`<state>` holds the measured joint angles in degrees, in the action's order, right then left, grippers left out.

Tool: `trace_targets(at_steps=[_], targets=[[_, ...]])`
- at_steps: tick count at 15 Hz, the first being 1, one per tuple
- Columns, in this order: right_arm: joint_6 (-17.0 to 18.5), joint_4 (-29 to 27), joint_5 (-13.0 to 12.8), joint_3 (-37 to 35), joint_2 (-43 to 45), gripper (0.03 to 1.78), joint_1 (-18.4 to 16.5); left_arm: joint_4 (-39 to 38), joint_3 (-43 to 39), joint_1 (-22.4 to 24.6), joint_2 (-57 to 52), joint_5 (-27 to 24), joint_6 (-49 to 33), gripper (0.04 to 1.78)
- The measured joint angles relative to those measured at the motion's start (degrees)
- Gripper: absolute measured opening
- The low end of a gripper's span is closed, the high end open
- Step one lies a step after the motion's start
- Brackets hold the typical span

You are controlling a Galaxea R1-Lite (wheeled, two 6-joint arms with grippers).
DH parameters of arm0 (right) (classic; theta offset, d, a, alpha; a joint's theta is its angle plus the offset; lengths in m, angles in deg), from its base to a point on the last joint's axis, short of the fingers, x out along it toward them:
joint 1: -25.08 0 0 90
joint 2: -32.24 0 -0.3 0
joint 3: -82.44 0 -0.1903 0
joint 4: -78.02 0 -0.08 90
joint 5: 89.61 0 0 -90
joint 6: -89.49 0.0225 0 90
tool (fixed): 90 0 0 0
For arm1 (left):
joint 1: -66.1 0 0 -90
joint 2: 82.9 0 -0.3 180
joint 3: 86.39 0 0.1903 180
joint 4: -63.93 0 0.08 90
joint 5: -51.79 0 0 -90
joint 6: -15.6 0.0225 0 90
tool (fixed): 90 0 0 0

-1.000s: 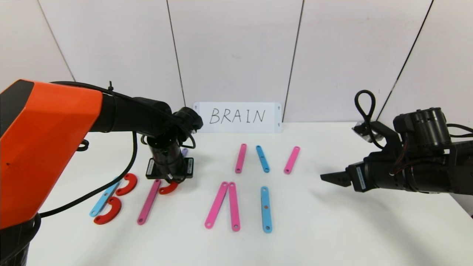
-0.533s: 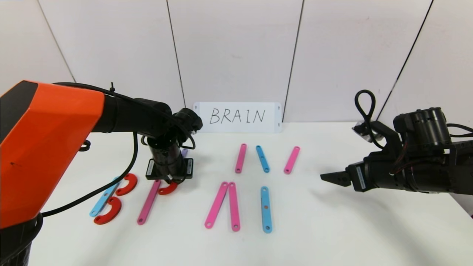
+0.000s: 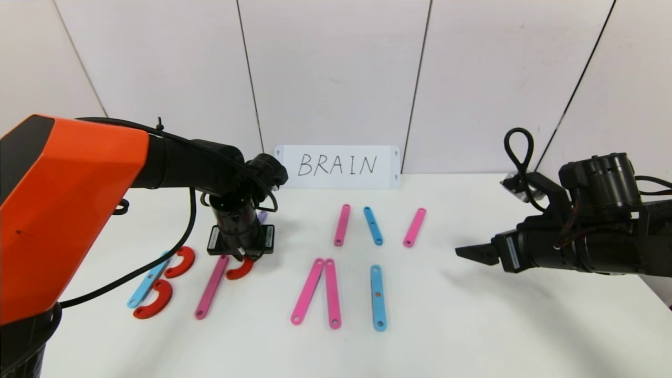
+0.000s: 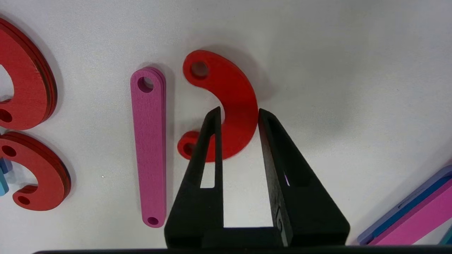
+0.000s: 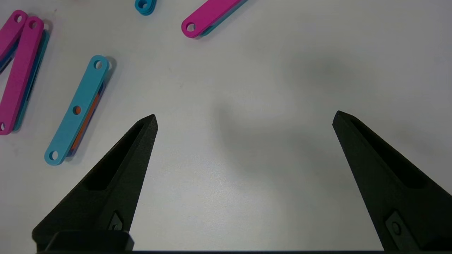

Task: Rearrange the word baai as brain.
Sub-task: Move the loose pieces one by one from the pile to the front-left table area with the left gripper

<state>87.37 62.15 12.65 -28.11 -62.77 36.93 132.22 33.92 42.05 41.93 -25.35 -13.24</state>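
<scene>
The letters are laid out in flat holed pieces on the white table [image 3: 472, 325]. My left gripper [image 3: 242, 258] [image 4: 238, 112] points straight down at a red C-shaped curve [image 3: 240, 270] [image 4: 236, 91] lying flat beside a pink bar [image 3: 211, 286] [image 4: 149, 148]. Its fingers straddle both edges of the curve's band, opening from it. Further left are two more red curves [image 3: 181, 261] [image 3: 154, 299] along a blue bar [image 3: 148, 279]. My right gripper [image 3: 467, 253] [image 5: 245, 118] hovers wide open over bare table at the right.
The white BRAIN card [image 3: 338, 166] leans on the back wall. Mid-table lie a pink bar [image 3: 342, 224], a blue bar [image 3: 373, 226], a pink bar [image 3: 415, 227], two touching pink bars [image 3: 317, 291] and a blue bar [image 3: 378, 297]. A purple bar end [image 3: 262, 215] peeks from behind the left wrist.
A little more of the red curve shows below the left gripper than before. Neither arm has otherwise shifted.
</scene>
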Motion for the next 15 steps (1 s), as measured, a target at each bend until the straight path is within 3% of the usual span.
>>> trace_targets(at_steps=[2,5,8,11,15], targets=[[0.0,0.0,0.0,0.0,0.0,1.74,0.0,0.0,0.0,0.0,0.0,0.0,0.0,0.68],[0.0,0.0,0.0,0.0,0.0,1.74,0.0,-0.1,0.0,-0.1,0.0,0.0,0.0,1.20],[0.0,0.0,0.0,0.0,0.0,1.74,0.0,-0.8,0.1,-0.3,-0.3,0.0,0.0,1.58],[0.0,0.0,0.0,0.0,0.0,1.74,0.0,-1.1,0.2,-0.4,-0.5,-0.1,0.1,1.74],[0.0,0.0,0.0,0.0,0.0,1.74,0.1,-4.0,0.3,0.3,-1.2,-0.6,3.6,1.74]])
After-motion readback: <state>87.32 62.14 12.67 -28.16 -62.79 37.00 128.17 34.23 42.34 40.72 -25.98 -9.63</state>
